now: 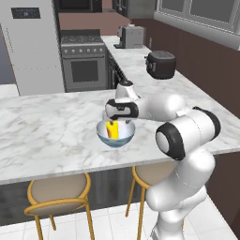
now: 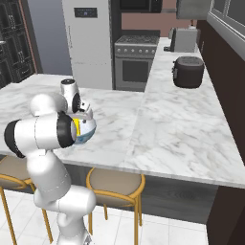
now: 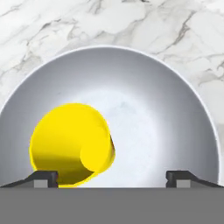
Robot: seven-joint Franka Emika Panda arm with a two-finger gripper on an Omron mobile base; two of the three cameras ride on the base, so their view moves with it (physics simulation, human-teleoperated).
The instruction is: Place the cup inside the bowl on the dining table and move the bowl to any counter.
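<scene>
The cup sits inside the bowl, leaning toward one wall rather than centred, and the bowl rests on the dining table, near its front edge. Two stools tuck under that edge, below the bowl. Directly above the bowl hangs the gripper, apart from the cup, one finger over it and the other over the empty part of the bowl. Behind the table, to the right, runs the counter.

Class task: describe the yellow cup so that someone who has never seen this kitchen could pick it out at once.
Find the long marble dining table with tan stools. Near its front edge sits a blue-grey bowl. Inside it stands the cup, small, bright yellow, leaning slightly.
</scene>
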